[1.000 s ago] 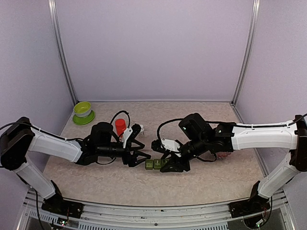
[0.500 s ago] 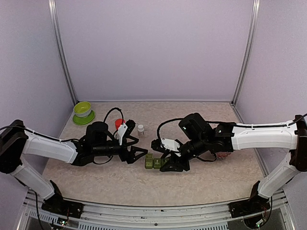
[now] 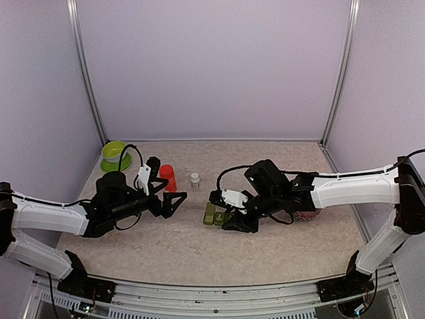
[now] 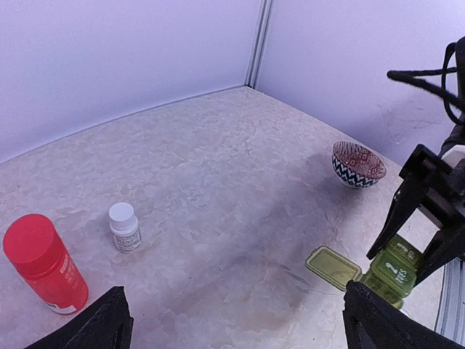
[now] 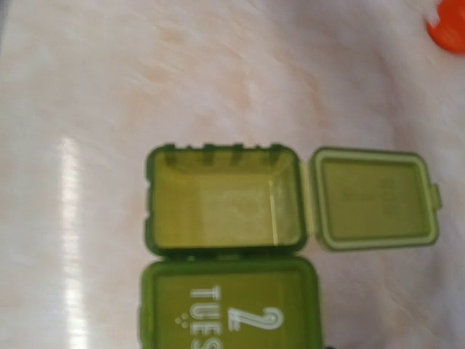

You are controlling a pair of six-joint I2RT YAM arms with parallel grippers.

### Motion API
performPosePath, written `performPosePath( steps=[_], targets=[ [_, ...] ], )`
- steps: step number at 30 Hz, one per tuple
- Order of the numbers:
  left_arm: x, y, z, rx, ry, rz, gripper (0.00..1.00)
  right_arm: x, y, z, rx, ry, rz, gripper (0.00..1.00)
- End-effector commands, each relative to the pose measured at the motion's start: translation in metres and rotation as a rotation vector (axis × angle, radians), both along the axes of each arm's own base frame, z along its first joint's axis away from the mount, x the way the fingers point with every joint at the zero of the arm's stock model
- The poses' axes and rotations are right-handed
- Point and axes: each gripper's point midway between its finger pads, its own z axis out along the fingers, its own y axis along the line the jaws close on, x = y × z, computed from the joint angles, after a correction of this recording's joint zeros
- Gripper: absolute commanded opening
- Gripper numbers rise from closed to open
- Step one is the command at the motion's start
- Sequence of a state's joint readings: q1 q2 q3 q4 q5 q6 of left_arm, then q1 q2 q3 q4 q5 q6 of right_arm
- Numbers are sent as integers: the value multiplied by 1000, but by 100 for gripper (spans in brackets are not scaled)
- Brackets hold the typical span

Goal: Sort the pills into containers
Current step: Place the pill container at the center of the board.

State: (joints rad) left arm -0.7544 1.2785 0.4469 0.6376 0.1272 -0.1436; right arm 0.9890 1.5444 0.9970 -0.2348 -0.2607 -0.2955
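Note:
The containers (image 3: pixel 211 218), a row of dark green boxes, are held up over the table's middle. In the right wrist view the end box (image 5: pixel 225 207) is open and empty with its lid (image 5: pixel 374 200) folded flat. The box beside it (image 5: pixel 229 305) is closed and marked "2 TUES". My right gripper (image 3: pixel 226 214) is closed on the row, holding it. My left gripper (image 3: pixel 170 201) is open and empty, well left of the containers (image 4: pixel 392 270). No loose pills show.
A red bottle (image 3: pixel 167 177) and a small white bottle (image 3: pixel 194 179) stand behind the left gripper; both show in the left wrist view, red (image 4: pixel 42 265) and white (image 4: pixel 125 227). A lime-green bowl (image 3: pixel 114 154) sits far left. A patterned bowl (image 4: pixel 358 164) sits right of the containers.
My left gripper has drawn back to the left, away from the containers. The end box's lid now lies open. My right gripper has stayed at the row, shifting slightly toward the table's back.

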Motion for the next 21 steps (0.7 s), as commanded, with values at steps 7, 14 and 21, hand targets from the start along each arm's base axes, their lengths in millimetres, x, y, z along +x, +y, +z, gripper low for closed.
performPosePath(
  steps=[7,14,21],
  targets=[
    [12,26,15,-78,-25,96,99,77,-18,-36,-60,-84,-132,36],
    [14,34,17,-95,-26,111,99,109,-29,-67,-130,-70,-163,36],
    [15,35,15,-103,-15,105,99,132,-29,-84,-149,-59,-168,37]
  ],
)
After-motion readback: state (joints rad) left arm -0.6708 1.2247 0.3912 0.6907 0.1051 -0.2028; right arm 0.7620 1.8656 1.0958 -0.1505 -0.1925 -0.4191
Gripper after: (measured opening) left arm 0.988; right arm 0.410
